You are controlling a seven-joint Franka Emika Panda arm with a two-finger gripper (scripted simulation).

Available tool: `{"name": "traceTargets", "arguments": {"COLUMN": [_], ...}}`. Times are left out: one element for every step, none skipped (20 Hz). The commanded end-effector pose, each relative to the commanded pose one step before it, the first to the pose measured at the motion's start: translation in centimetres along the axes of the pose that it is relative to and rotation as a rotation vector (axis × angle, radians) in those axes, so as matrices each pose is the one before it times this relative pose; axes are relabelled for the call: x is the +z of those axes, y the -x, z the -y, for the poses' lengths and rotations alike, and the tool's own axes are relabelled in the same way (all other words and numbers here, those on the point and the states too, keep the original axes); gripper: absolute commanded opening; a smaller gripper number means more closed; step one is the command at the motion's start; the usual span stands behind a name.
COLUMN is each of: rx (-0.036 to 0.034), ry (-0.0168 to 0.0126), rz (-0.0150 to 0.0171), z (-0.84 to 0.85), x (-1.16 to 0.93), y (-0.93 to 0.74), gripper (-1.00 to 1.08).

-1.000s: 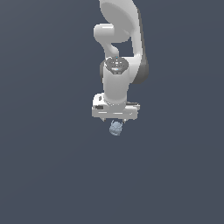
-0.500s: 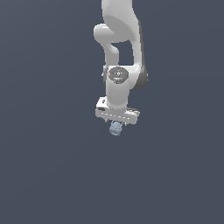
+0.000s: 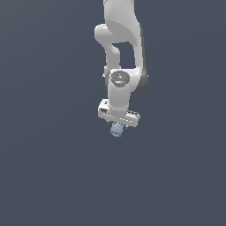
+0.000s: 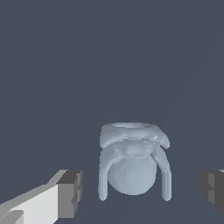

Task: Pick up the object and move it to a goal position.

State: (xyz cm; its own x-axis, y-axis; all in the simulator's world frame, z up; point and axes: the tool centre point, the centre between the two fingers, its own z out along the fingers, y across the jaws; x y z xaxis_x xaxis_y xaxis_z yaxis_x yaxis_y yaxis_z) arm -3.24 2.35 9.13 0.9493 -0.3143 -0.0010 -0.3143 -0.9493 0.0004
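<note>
Pale blue-grey object (image 4: 133,162): small mottled lump, a rounded ball under arched bands with a flatter cap. Lies between the two dark finger pads (image 4: 70,193) in the wrist view, touching neither, with open background on both sides. In the exterior view, sits just under the white gripper (image 3: 118,122), near the middle of the scene. Cannot tell from either view whether it rests on a surface, since the background is one flat dark grey.

Gripper: spread wide, pinching nothing, straddling the lump. Crossbar tilted, lower toward the exterior view's right.

Franka arm (image 3: 120,42): white, reaching down from the top of the exterior view, with the round wrist joint directly above the crossbar.

Change over the last second: the arm moved mainly down the exterior view and the crossbar went from near level to tilted. Object held its place on screen throughout.

Reading for the task: lump not yet grasped or lifted. Likely the final alignment before closing. Calls for the pads to close squarely on the rounded body, which may slip if caught off-centre. Shows no goal marker in either view.
</note>
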Motion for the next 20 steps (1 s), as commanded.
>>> {"name": "traceTargets", "arguments": {"rx": [0.00018, 0.00000, 0.00000, 0.00068, 0.00000, 0.00048, 0.00068, 0.00000, 0.00097, 0.00000, 0.00097, 0.00000, 0.00068, 0.00000, 0.00000, 0.00000, 0.00000, 0.00000, 0.00000, 0.00000], "ry": [-0.00014, 0.00000, 0.00000, -0.00003, 0.00000, -0.00001, -0.00002, 0.00000, -0.00002, 0.00000, -0.00003, 0.00000, -0.00005, 0.00000, 0.00000, 0.00000, 0.00000, 0.00000, 0.00000, 0.00000], "rz": [-0.00039, 0.00000, 0.00000, -0.00008, 0.00000, -0.00006, -0.00009, 0.00000, -0.00012, 0.00000, -0.00012, 0.00000, -0.00008, 0.00000, 0.00000, 0.00000, 0.00000, 0.00000, 0.00000, 0.00000], "z": [0.000, 0.004, 0.007, -0.028, 0.012, -0.012, -0.021, 0.019, -0.031, 0.021, -0.033, 0.020, -0.018, 0.019, 0.018, 0.016, 0.011, 0.004, 0.000, 0.000], "x": [0.016, 0.103, 0.171, 0.234, 0.306, 0.369, 0.432, 0.500, 0.550, 0.529, 0.455, 0.396, 0.323, 0.259, 0.191, 0.128, 0.072, 0.022, 0.000, 0.000], "y": [-0.013, 0.005, 0.009, -0.001, 0.017, 0.012, 0.012, 0.030, 0.014, 0.029, 0.002, 0.011, -0.013, -0.009, -0.017, -0.021, -0.018, -0.007, 0.000, 0.000], "gripper": [1.00, 1.00, 1.00, 1.00, 1.00, 1.00, 1.00, 1.00, 1.00, 1.00, 1.00, 1.00, 1.00, 1.00, 1.00, 1.00, 1.00, 1.00, -1.00, -1.00]}}
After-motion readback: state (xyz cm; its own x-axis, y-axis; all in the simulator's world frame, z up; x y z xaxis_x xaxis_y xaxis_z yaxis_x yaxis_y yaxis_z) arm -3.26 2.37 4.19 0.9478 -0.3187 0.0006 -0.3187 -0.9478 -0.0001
